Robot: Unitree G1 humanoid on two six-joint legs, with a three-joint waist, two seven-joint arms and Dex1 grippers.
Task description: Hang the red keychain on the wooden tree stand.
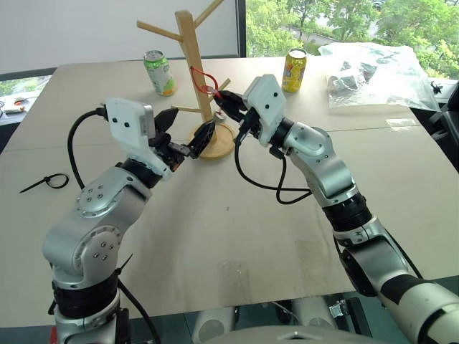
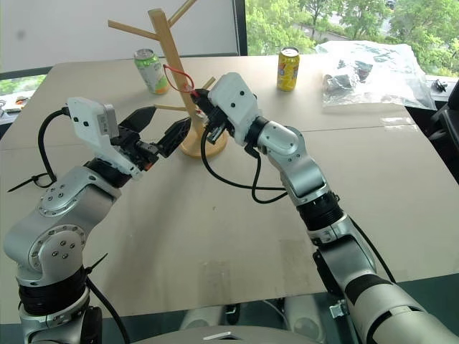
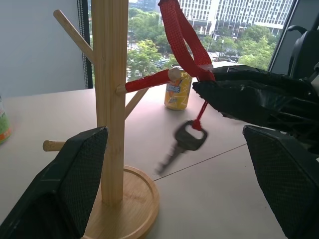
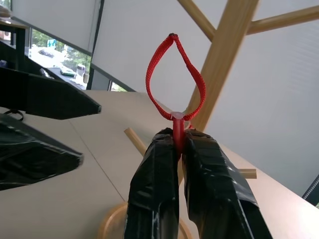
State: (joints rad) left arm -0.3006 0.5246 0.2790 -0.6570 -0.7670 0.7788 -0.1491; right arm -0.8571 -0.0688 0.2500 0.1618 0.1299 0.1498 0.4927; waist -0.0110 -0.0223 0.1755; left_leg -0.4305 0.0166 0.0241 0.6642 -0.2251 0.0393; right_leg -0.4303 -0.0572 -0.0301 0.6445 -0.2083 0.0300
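The wooden tree stand [image 1: 188,57] rises from its round base [image 1: 224,143] at the middle back of the table. My right gripper [image 1: 219,98] is shut on the red keychain [image 4: 174,74] just right of the pole, at mid height. The strap loop stands upright above the fingertips, close beside the pole. Below the grip dangles the little dark key [image 3: 185,140]. A red stretch shows along one short peg [image 3: 149,81]; I cannot tell whether the strap rests on it. My left gripper [image 1: 192,120] is open, just left of the base, with nothing between its fingers.
A green can [image 1: 159,72] stands left of the stand and a yellow can [image 1: 294,70] right of it. A crumpled clear plastic bag [image 1: 373,75] lies at the back right. A black zip-tie loop [image 1: 46,181] lies at the left. A black cable [image 1: 265,185] droops under my right forearm.
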